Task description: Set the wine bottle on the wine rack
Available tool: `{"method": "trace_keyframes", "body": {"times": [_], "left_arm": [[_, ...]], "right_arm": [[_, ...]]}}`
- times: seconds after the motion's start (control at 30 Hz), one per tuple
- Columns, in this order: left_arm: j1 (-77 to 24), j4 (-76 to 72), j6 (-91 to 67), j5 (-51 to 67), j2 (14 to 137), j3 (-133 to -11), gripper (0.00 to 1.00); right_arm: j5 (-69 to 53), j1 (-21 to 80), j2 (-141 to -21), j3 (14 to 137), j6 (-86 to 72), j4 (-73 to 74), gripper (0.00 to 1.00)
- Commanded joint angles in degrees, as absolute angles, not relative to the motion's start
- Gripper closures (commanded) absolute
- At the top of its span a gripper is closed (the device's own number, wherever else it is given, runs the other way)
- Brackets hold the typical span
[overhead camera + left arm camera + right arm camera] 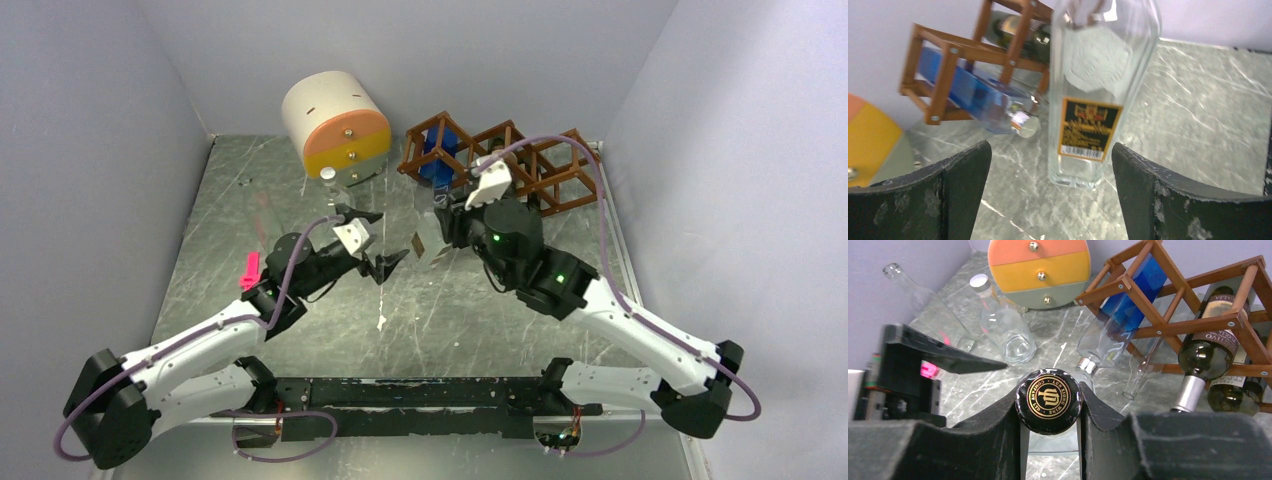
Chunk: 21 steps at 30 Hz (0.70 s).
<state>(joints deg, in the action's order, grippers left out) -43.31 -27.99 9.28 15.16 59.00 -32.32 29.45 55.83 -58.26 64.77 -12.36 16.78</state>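
A clear square wine bottle (1098,95) with a black-and-gold label is held up in the air by its cap, just in front of the wine rack (510,160). My right gripper (1049,390) is shut on the bottle's black gold-printed cap (1048,401) from above; it is at the middle of the top view (445,215). My left gripper (1050,150) is open and empty. The bottle is ahead between its fingers without touching them. The reddish-brown rack (1188,305) holds a blue bottle (1128,305) in its left cell and dark bottles (1208,340) further right.
A round cream-and-orange drawer unit (335,125) stands at the back left. A clear round bottle (1003,325) stands in front of it and another clear one (913,290) stands to its left. An empty clear bottle's neck (1140,372) hangs out of the rack. Grey walls enclose the table.
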Motion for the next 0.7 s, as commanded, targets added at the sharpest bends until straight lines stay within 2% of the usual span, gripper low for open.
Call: {"method": "trace_keyframes", "body": {"times": [0.0,0.17,0.4,0.53,0.67], "left_arm": [[-43.5,-27.8,11.5,26.0,62.9,-35.8,0.05],[-43.6,-27.8,11.2,31.9,67.5,-37.3,0.03],[-43.5,-35.8,8.8,28.4,72.9,-36.9,0.05],[-43.5,-39.6,8.5,24.9,75.7,-37.1,0.11],[-43.6,-46.5,10.3,24.5,76.9,-35.5,0.25]], "right_arm": [[29.7,55.7,-55.2,65.4,-14.6,9.1,1.00],[28.3,55.7,-54.4,65.6,-14.8,8.5,1.00],[25.4,55.7,-54.1,65.4,-15.7,7.3,1.00],[24.2,55.7,-53.7,65.1,-16.6,7.1,1.00],[23.9,55.7,-52.9,64.7,-17.3,8.3,1.00]]}}
